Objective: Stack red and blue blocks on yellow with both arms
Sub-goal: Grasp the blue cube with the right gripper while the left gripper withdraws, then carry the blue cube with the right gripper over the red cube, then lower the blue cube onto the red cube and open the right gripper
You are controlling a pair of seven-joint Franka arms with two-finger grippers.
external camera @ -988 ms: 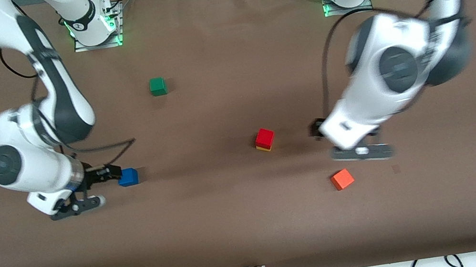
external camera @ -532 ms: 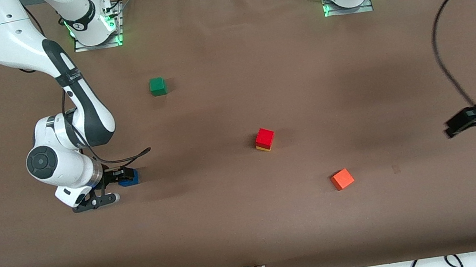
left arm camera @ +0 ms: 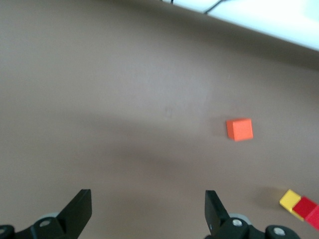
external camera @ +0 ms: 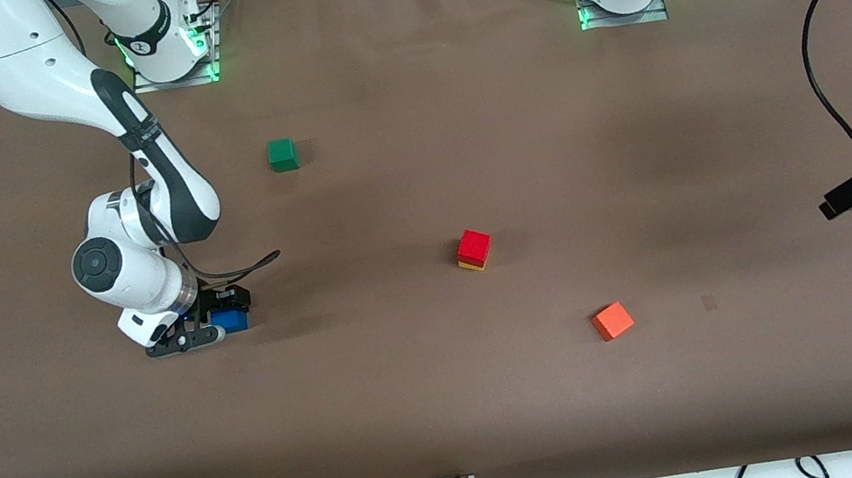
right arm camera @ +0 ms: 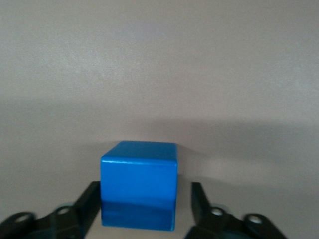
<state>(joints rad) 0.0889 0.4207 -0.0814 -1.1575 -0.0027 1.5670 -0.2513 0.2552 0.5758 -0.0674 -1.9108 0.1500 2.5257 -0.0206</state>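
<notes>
The blue block sits on the table toward the right arm's end. My right gripper is down at it. In the right wrist view the block stands between the open fingers, with a gap on one side. The red block sits on the yellow block at mid-table. Both also show in the left wrist view, red beside yellow. My left gripper is open and empty, up over the table's edge at the left arm's end.
An orange cube lies nearer the front camera than the stack, toward the left arm's end; it also shows in the left wrist view. A green cube sits nearer the robots' bases. Cables run along the front edge.
My right gripper moved over to the blue block and came down around it. My left arm swung away from the stack to its own end of the table.
</notes>
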